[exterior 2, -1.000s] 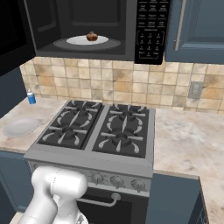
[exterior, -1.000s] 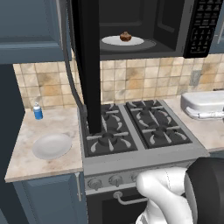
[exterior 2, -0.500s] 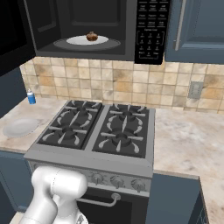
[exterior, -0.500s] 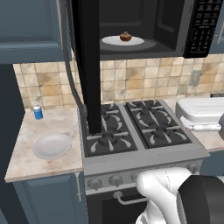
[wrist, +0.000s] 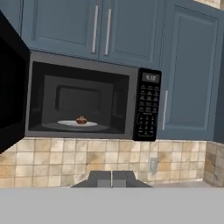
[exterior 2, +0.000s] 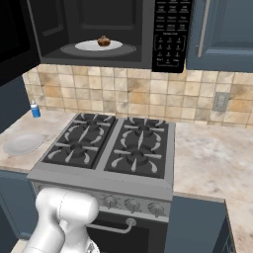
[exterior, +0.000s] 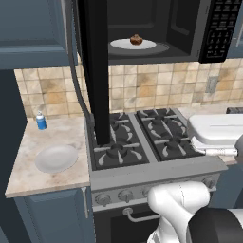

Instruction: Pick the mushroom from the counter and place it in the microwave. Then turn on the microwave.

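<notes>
The mushroom [exterior: 136, 40] [exterior 2: 104, 41] [wrist: 81, 120] lies on a white plate [exterior: 121, 44] inside the microwave [exterior: 185, 28] [exterior 2: 143, 54] [wrist: 131, 74]. The microwave's door [exterior: 97, 71] [wrist: 13, 87] hangs wide open to the left. Its keypad [exterior: 220, 28] [exterior 2: 170, 34] [wrist: 148, 105] sits at the right end. My gripper [wrist: 111, 176] is shut with nothing in it, well back from the microwave and below it, facing the open cavity. The marbled counter [exterior: 28, 175] [exterior 2: 212, 158] runs on both sides of the stove.
A black gas stove [exterior: 142, 137] [exterior 2: 113, 148] stands under the microwave. On the left counter are a second white plate [exterior: 56, 158] [exterior 2: 22, 144] and a small blue bottle [exterior: 41, 121] [exterior 2: 35, 109]. A white section of my arm [exterior: 216, 133] hangs by the stove's right edge. Blue wall cabinets [wrist: 109, 26] surround the microwave.
The white section of my arm at the right of the left base view has drifted left and lower. The mushroom, plate and open door have not moved.
</notes>
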Robot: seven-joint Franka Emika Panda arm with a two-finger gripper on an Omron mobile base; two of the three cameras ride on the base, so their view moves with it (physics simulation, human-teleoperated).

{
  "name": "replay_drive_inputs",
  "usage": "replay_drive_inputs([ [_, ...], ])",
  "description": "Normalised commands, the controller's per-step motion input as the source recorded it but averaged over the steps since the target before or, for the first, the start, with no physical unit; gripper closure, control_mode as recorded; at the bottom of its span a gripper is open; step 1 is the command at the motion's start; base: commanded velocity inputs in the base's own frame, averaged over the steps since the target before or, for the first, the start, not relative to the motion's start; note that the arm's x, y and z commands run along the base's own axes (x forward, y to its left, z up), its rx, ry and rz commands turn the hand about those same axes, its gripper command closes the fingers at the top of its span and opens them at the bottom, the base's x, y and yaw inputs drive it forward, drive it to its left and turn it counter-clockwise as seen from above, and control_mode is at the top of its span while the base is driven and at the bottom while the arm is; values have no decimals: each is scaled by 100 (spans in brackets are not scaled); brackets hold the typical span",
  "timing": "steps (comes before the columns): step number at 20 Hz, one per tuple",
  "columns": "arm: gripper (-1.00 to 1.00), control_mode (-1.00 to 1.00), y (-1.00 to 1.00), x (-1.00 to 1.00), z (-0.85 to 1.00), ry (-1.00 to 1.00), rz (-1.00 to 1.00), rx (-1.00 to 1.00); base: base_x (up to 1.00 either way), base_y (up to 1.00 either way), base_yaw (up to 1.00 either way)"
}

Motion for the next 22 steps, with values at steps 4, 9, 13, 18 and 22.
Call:
replay_drive_inputs([
  [4,100,-100,11,-18,0,-2,0,0,0,0,0],
  [9,100,-100,12,-13,0,0,0,0,0,0,0],
  [13,100,-100,13,-16,0,-1,0,0,0,0,0],
  [18,100,-100,9,-15,0,0,0,0,0,0,0],
  [22,100,-100,12,-14,0,-1,0,0,0,0,0],
])
